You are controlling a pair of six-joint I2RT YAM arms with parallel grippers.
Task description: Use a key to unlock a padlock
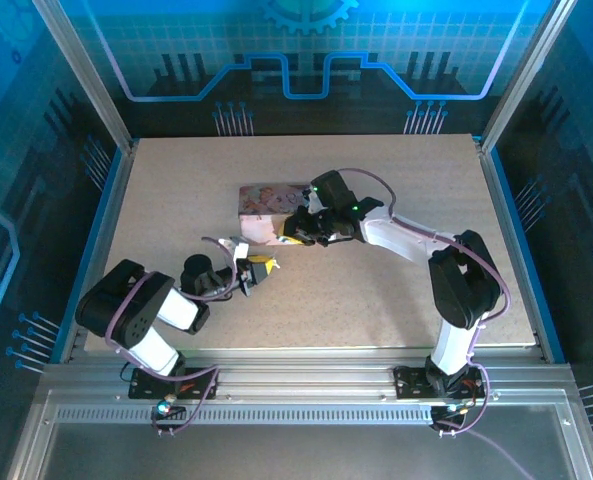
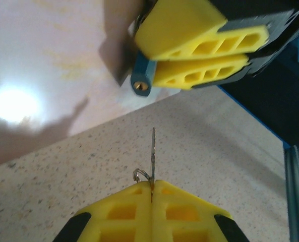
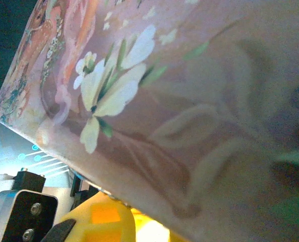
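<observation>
Speckled beige table [image 1: 396, 180] in a blue-lit enclosure, w/ a pink tin [image 1: 266, 203] near the middle. The right gripper [image 2: 150, 56] sits just beside the tin's near-right corner, fingers clamped tight on the padlock [image 2: 140, 75]. That grip prob. steadies the lock and turns its keyhole end toward the other arm. The left gripper [image 2: 152, 187], just off the tin's front side, is pinched closed on the key [image 2: 153, 148] by its head. A small ring [image 2: 141, 175] pokes out beside it, and the blade points at the lock. Key tip & keyhole are apart, w/ the blade approx. in line but a bit right of the hole. My read: aligning stage, insertion not yet done. Shackle hidden, so can't tell if the lock is fastened to anything.
</observation>
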